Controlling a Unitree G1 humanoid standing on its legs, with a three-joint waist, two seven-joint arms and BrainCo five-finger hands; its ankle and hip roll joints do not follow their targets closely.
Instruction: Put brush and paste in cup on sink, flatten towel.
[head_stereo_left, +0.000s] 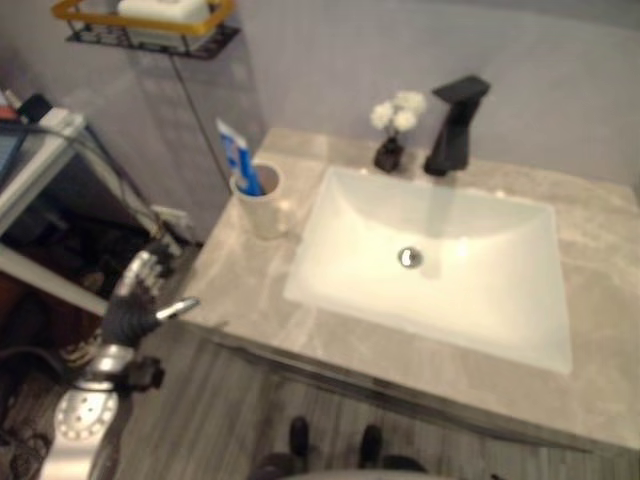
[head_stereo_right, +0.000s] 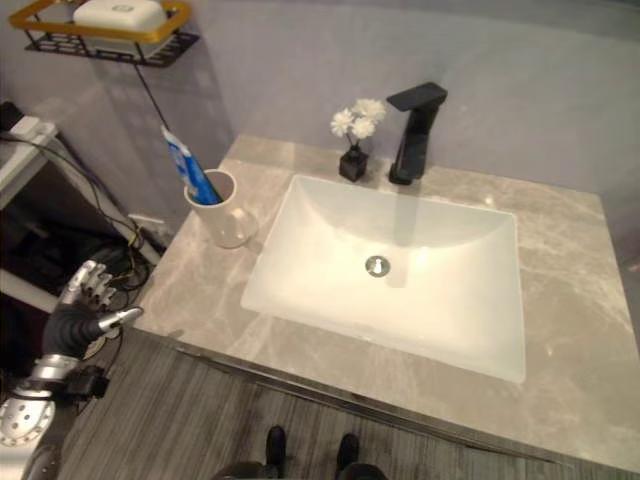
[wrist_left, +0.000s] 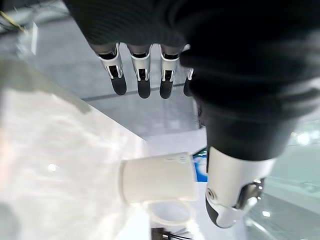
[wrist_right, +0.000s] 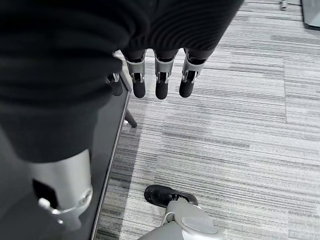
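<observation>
A cream cup (head_stereo_left: 262, 205) stands upright on the beige stone counter (head_stereo_left: 250, 295), just left of the white sink (head_stereo_left: 340, 295). A blue and white paste tube (head_stereo_left: 236, 158) sticks up out of it, leaning left. My left hand (head_stereo_left: 135, 298) hangs off the counter's left edge, a little higher than the top and well short of the cup, its fingers (wrist_left: 142, 75) straight and empty. In the left wrist view the cup (wrist_left: 157, 177) lies past the thumb, untouched. My right hand (wrist_right: 157, 77) is down over striped grey floor, open and empty.
A black faucet (head_stereo_left: 455, 125) and a small dark vase of white flowers (head_stereo_left: 393, 130) stand behind the basin. A black wire wall shelf (head_stereo_left: 150, 30) with a yellow tray and a white block hangs at the upper left. Left of the counter lie a table edge and cables.
</observation>
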